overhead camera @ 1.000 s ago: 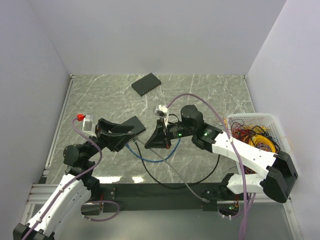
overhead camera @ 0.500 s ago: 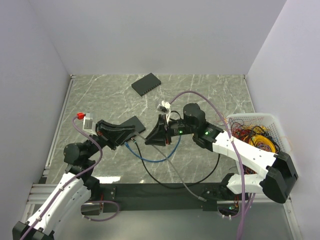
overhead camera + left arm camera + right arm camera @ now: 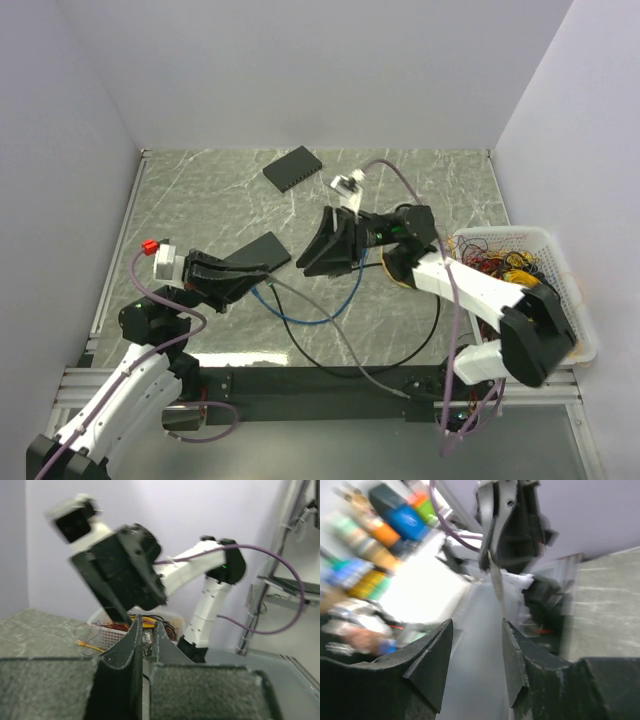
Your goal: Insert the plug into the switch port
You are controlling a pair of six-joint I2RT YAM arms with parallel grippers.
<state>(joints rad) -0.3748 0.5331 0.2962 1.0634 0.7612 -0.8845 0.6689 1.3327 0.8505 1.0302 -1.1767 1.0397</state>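
My left gripper (image 3: 255, 272) is shut on the plug (image 3: 147, 639), a small clear connector pinched between its fingertips (image 3: 147, 627). A thin pale cable (image 3: 340, 342) trails from it to the near edge. The switch (image 3: 292, 168), a small oblong dark-grey box, lies at the back of the table, far from both grippers; its ports do not show. My right gripper (image 3: 305, 262) is open and empty, raised above the table and pointing left at the left gripper. In the right wrist view its jaws (image 3: 476, 627) stand wide apart, and the picture is blurred.
A squarer flat black slab (image 3: 265, 250) lies just beyond the left gripper. Blue (image 3: 310, 318) and black (image 3: 400, 355) cables loop on the table's middle. A white basket (image 3: 555, 290) of tangled orange, yellow and red cables stands at the right edge.
The right arm has lifted and swung back and to the right, its gripper rising off the cables. The left gripper has drawn slightly down and left, now shut on the plug.
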